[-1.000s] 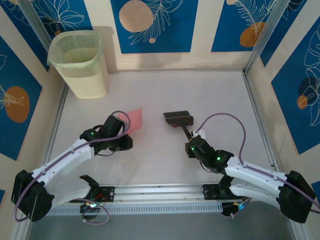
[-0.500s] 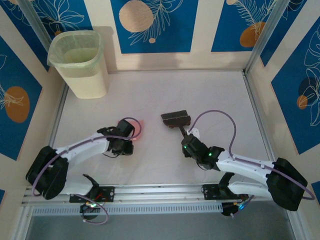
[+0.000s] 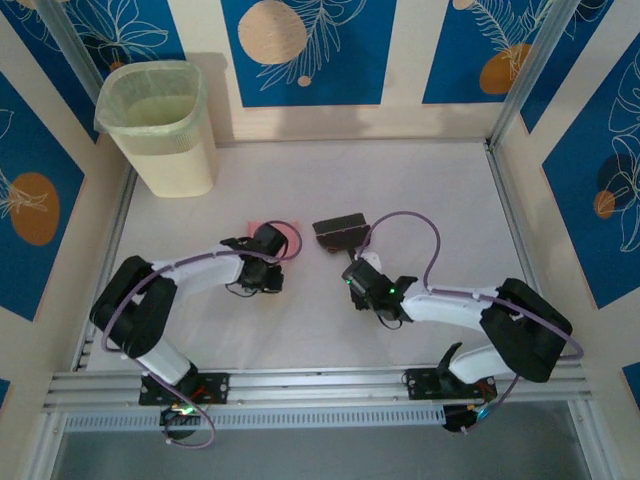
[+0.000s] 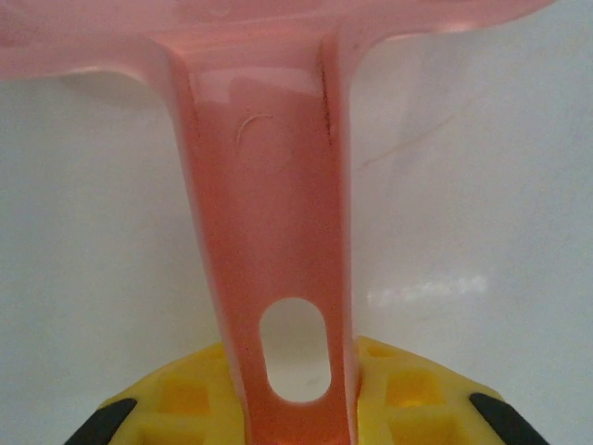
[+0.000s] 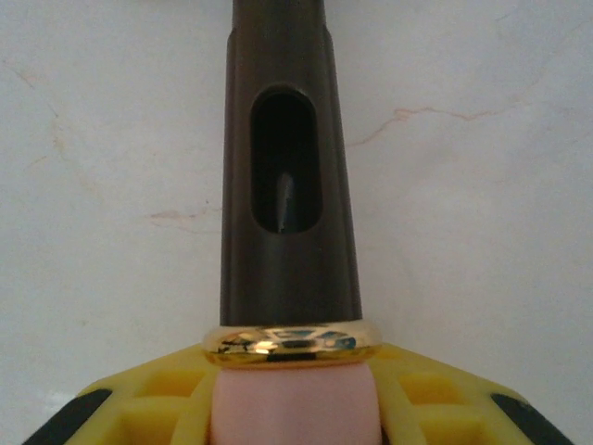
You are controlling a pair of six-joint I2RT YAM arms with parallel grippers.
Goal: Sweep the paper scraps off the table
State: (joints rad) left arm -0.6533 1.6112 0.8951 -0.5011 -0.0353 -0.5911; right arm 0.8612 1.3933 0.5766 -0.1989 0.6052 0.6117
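Left end effector (image 3: 266, 258), pinching the dustpan (image 3: 285, 237) by its handle, has swung inward and laid it flat on the counter (image 3: 430, 190). The right end effector (image 3: 363, 272), clamped on the brush (image 3: 340, 231), has drawn close beside it. This is likely a final gather; I cannot tell whether the pan holds paper scraps.

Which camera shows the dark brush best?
The top camera: it shows the whole brush, the dark head and the handle running to the right claw. The right wrist camera shows its handle close up, with the hanging hole and a gold ring. The left wrist camera faces the handle of the pink dustpan.
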